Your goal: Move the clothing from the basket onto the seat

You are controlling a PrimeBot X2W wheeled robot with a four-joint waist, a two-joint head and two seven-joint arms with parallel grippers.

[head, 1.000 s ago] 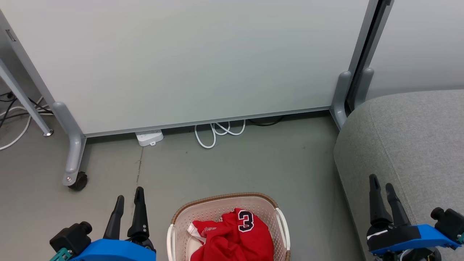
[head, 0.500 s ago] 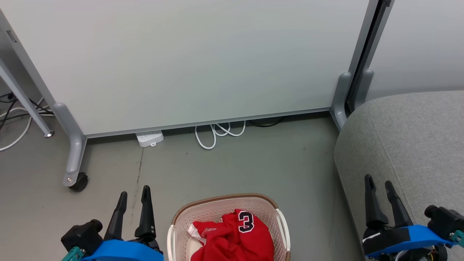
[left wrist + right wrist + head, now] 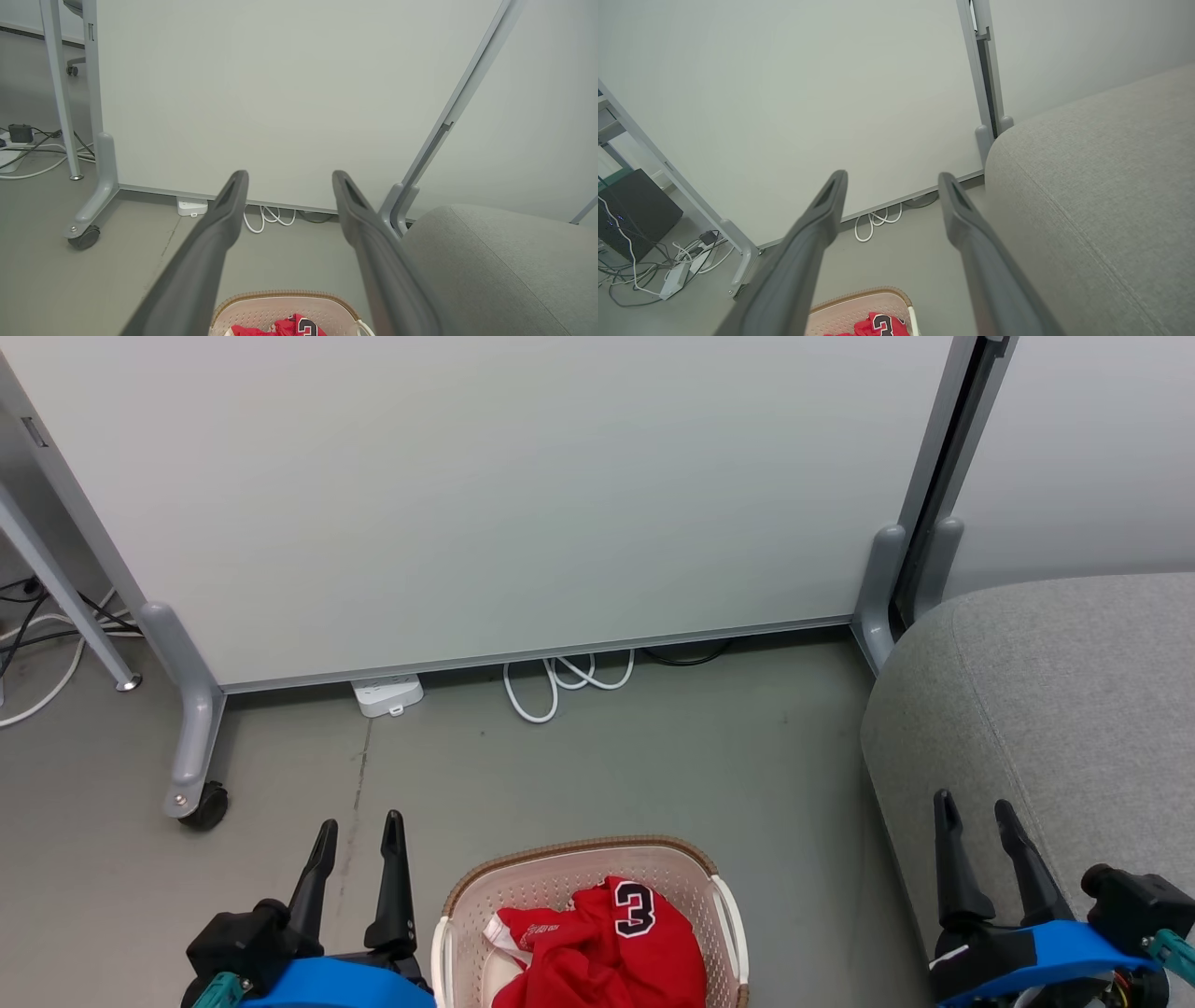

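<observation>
Left end effector, right end effector: both wide open, empty. Clothing heaped in basket on floor between them. I judge left nearer, pile to its right. Seat by right arm.

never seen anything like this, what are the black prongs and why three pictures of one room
This is a two-armed wheeled robot. One picture comes from a camera on its head, looking down: the black prongs are the fingers of its left gripper and right gripper, both open, holding nothing. The other two come from cameras on each wrist, looking along those fingers. On the floor between the arms stands a basket with red clothing inside, one piece numbered 3. The grey seat at the robot's right is where it should go.
</observation>
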